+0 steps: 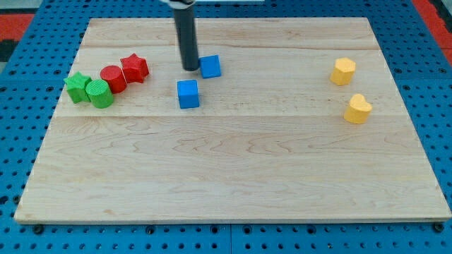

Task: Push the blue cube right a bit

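Note:
Two blue cubes lie on the wooden board (233,176). One blue cube (210,66) sits near the view's top centre. The other blue cube (188,94) lies a little below and to the left of it. My tip (191,68) is at the left side of the upper blue cube, touching or almost touching it, and above the lower cube.
At the view's left a red star (134,68), a red cylinder (112,78), a green cylinder (99,94) and a green star (77,87) form a cluster. At the right lie a yellow block (343,71) and a yellow heart-shaped block (358,109).

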